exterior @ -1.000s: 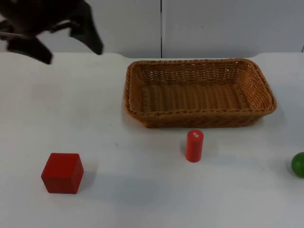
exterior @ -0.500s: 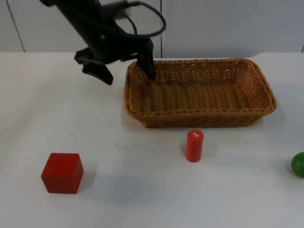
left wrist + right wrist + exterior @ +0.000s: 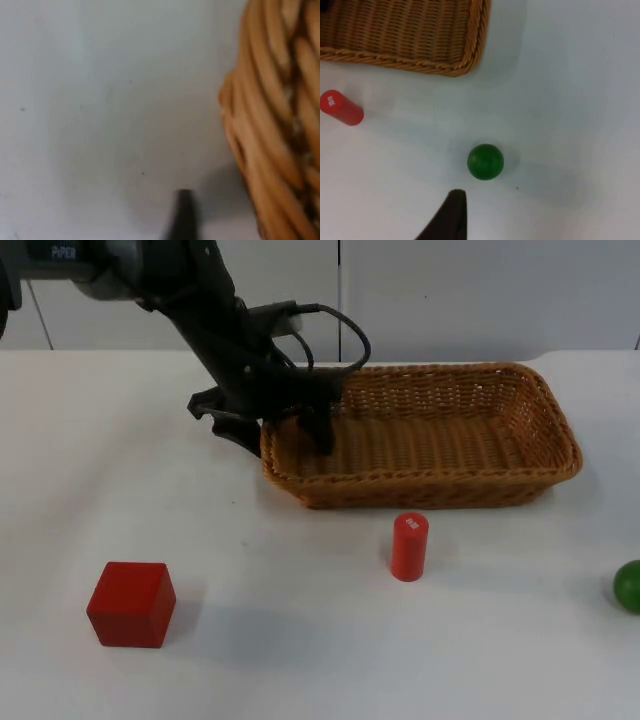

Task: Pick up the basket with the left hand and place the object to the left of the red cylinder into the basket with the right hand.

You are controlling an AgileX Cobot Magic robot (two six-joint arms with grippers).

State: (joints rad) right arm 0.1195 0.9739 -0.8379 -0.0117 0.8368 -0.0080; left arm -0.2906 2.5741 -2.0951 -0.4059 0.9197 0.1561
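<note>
The wicker basket point(image 3: 545, 410) stands at the back right of the table. My left gripper point(image 3: 282, 438) is open at the basket's left rim, one finger inside the wall and one outside it. In the left wrist view that woven rim point(image 3: 270, 125) is close beside a black fingertip point(image 3: 183, 215). The red cylinder point(image 3: 409, 546) stands upright in front of the basket. Far to its left a red cube point(image 3: 131, 603) rests on the table. The right wrist view has the red cylinder point(image 3: 341, 107), the basket's corner point(image 3: 465, 55) and one fingertip point(image 3: 452, 215) of my right gripper, which waits above the table.
A green ball point(image 3: 628, 586) lies at the top view's right edge, to the right of the cylinder, and the green ball point(image 3: 485, 161) sits just beyond my right fingertip. The grey partition wall point(image 3: 450, 290) closes the table behind the basket.
My left arm has swung in from the upper left corner and come down onto the basket's left rim, its fingers now either side of the wall. Basket, cylinder, cube and ball have not moved.
</note>
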